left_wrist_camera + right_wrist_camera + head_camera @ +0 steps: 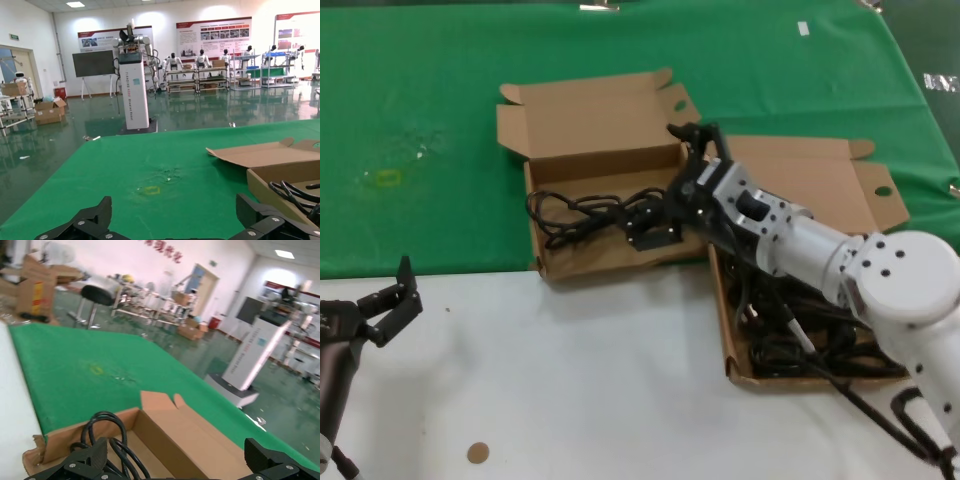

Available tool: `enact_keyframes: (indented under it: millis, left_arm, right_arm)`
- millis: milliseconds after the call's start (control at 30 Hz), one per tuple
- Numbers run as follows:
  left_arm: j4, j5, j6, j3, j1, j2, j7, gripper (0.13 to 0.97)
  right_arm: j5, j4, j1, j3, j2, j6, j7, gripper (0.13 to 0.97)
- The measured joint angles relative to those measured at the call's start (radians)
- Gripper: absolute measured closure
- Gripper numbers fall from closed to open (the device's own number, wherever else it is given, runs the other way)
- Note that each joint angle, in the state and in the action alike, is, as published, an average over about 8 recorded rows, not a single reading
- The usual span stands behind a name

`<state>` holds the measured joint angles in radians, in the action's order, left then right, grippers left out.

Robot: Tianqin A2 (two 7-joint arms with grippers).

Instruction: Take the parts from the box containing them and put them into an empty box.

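Release step: right tool (672, 215), spread wide and holding nothing, hovers over the cable (590, 213) in the empty box (610, 258) beneath it (left tool (392, 300) idle, open); next, return right to the source box (800, 376).

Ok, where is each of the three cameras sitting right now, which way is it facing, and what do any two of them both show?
Head view: on the robot's head, looking down at the green cloth, two shallow brown cardboard boxes and both arms; right gripper over the left-hand box, left gripper parked near.
Left wrist view: low over the cloth, facing the hall; open left gripper fingertips in frame.
Right wrist view: above that box, facing across the cloth; open fingertips in frame.
Shared: both wrist views show the box's black looped power cables.
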<state>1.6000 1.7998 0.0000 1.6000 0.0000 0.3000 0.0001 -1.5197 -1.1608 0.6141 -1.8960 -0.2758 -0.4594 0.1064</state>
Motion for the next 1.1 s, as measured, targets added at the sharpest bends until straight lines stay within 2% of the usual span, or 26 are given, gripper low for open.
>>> enact_keyframes:
  millis: [333, 633, 1100]
  left_arm:
    - [0.000, 0.000, 0.000, 0.000, 0.000, 0.000, 0.000, 0.184]
    - [0.000, 0.000, 0.000, 0.000, 0.000, 0.000, 0.000, 0.133]
    - [0.000, 0.000, 0.000, 0.000, 0.000, 0.000, 0.000, 0.132]
  right_arm:
    - [-0.075, -0.117, -0.163, 0.079, -0.006, 0.123, -0.028, 0.129]
    - [-0.142, -0.223, -0.311, 0.150, -0.012, 0.233, -0.054, 0.129]
    - [-0.244, -0.382, -0.533, 0.257, -0.021, 0.399, -0.092, 0.129]
